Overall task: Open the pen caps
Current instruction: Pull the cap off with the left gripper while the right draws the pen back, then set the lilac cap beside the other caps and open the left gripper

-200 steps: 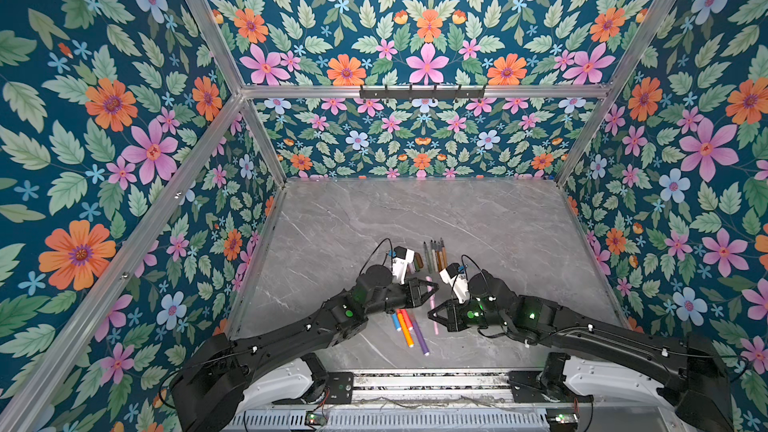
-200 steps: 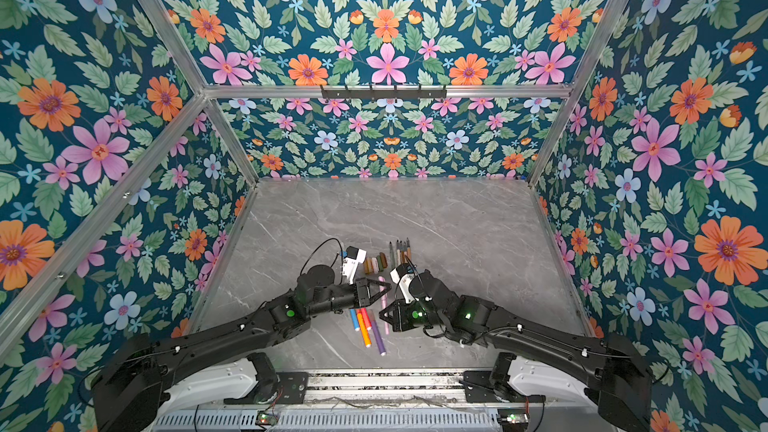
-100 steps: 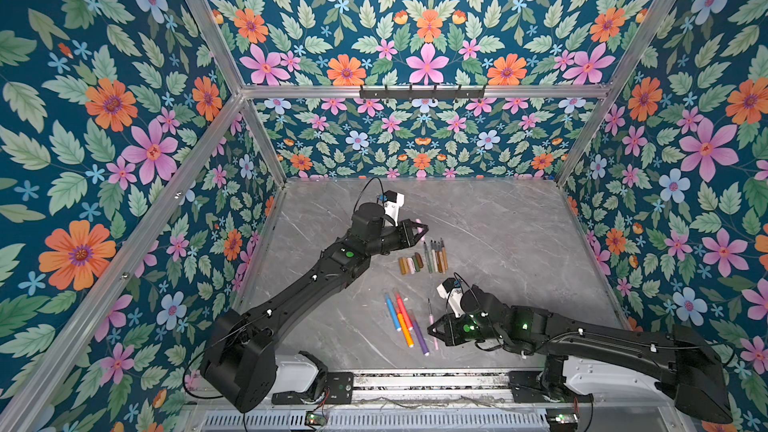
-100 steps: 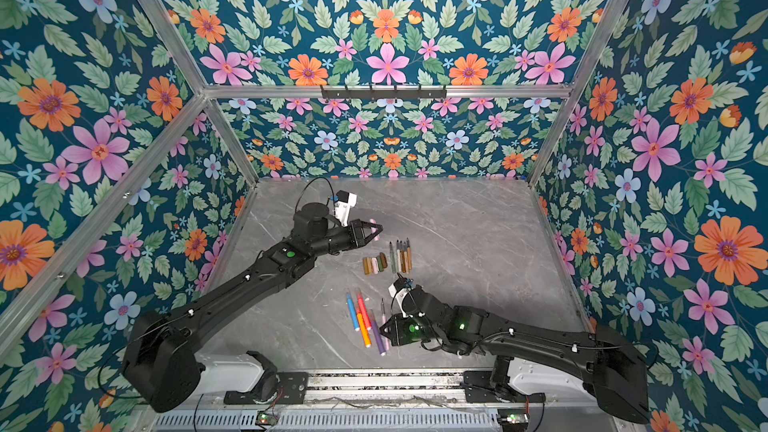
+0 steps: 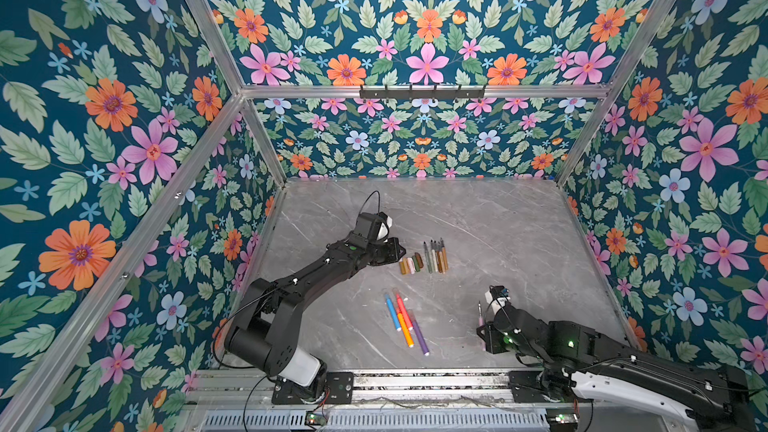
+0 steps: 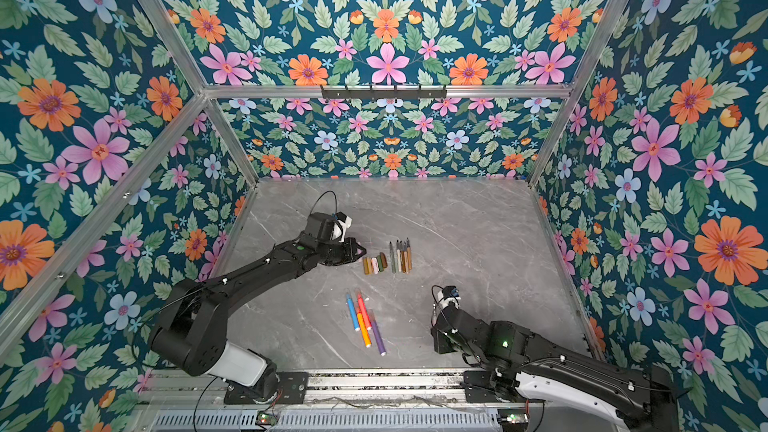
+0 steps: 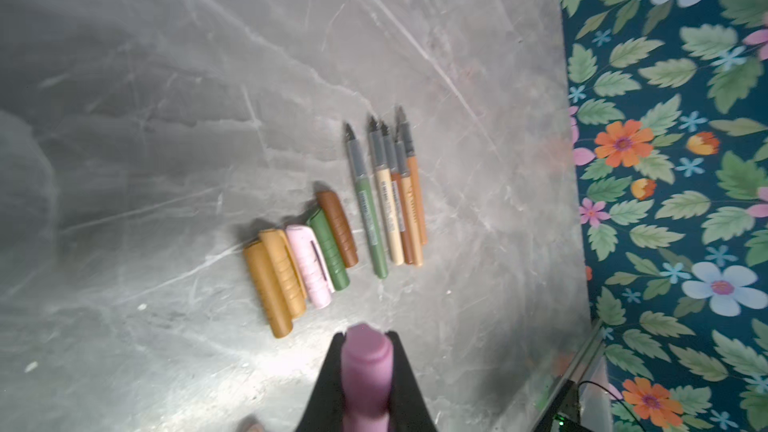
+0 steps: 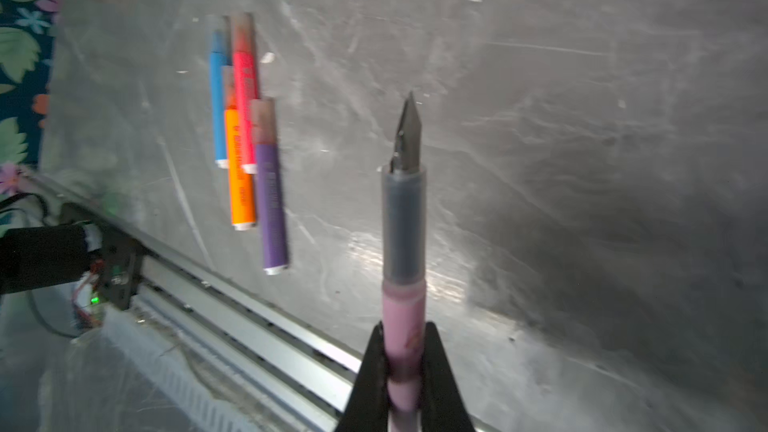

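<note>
Marble tabletop [image 5: 498,222] — left tool [image 7: 365,333] clamps mauve cap [image 7: 368,372]; right tool [image 8: 405,326] clamps pink pen [image 8: 404,243].

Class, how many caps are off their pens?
6: ochre cap, tan cap, pink cap, green cap, brown cap in a row beside the pens; mauve cap in the left tool.

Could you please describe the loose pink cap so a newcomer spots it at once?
On the grey table, uncapped pens lie near the middle, with five loose caps in a row beside them. The pink cap is the middle one, between an ochre cap and a green cap, the only pale one.
</note>
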`<state>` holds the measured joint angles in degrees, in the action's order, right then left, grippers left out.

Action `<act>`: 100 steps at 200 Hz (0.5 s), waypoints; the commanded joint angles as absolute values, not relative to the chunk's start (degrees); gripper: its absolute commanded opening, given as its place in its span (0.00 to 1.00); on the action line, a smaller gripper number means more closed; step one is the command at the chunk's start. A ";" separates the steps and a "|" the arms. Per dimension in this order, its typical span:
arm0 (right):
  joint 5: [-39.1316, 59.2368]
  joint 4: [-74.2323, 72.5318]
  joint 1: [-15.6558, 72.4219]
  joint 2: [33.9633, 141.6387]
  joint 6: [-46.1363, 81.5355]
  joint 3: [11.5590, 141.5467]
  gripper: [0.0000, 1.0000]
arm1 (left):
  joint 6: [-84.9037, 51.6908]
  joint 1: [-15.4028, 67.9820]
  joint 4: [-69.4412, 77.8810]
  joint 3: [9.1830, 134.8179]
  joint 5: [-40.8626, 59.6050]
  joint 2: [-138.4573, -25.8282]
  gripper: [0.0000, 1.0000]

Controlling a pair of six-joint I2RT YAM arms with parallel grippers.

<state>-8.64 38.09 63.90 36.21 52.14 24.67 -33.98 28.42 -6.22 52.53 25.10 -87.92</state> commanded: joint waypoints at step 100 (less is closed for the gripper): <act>-11.87 39.99 63.89 36.21 51.77 22.13 0.00 | -31.02 27.16 -4.18 50.28 23.92 -95.61 0.00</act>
